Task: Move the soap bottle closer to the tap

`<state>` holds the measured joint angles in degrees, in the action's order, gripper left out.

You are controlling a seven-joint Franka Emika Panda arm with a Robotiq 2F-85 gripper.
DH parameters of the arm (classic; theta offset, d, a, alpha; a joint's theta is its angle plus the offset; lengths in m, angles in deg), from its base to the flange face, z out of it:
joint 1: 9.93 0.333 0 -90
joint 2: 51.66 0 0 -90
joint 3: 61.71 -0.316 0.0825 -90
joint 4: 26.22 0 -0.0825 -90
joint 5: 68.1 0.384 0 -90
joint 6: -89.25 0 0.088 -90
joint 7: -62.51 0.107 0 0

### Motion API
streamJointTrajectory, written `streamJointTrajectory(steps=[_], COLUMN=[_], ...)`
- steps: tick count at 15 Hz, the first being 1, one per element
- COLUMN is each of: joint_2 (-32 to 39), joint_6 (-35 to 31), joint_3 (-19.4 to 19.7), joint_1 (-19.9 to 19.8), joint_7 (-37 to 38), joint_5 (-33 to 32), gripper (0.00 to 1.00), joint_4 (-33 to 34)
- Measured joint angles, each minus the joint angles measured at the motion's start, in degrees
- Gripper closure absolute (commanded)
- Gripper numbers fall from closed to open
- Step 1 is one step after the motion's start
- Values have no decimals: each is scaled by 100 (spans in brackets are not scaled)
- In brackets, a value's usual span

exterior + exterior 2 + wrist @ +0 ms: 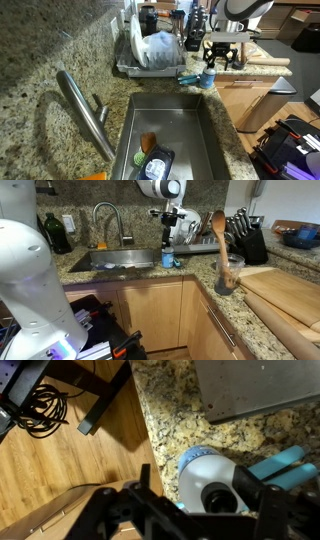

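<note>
The soap bottle (208, 77) is a small pale cylinder with a blue label, a white collar and a dark pump head. It stands upright on the speckled granite counter (40, 60), long axis vertical, at the corner of the sink (185, 125) farthest from the tap (85, 115). I cannot tell which way its nozzle points. From the wrist view the bottle (210, 485) shows as a pale round shoulder with the dark head in the middle. A teal-blue tool with two rounded handles lies just beside it on the sink's edge.

The gripper (226, 60) hangs above the bottle, jaws apart and holding nothing; in the wrist view one dark finger stands to each side of it (contact is not discernible).

The tap is a thick, brushed-steel tube that curves over the rectangular steel basin, well apart from the bottle. A wire dish rack (150, 50) sits behind the sink.
</note>
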<state>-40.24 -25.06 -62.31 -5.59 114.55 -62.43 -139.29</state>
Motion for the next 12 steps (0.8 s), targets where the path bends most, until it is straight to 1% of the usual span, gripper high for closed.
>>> streamJointTrajectory(steps=[1,2,6,7,8,12], joint_2=[-5,-8,-26,-29,-31,-34], joint_6=[0,0,0,0,0,-95], joint_3=[-2,-2,-3,-3,-4,-20], joint_1=[3,5,22,27,30,33], joint_7=[-1,-5,-23,-29,-37,-262], joint_5=[0,-1,-14,-15,-27,-64], gripper=[56,65,95,99,100,100], joint_4=[13,25,50,50,50,49])
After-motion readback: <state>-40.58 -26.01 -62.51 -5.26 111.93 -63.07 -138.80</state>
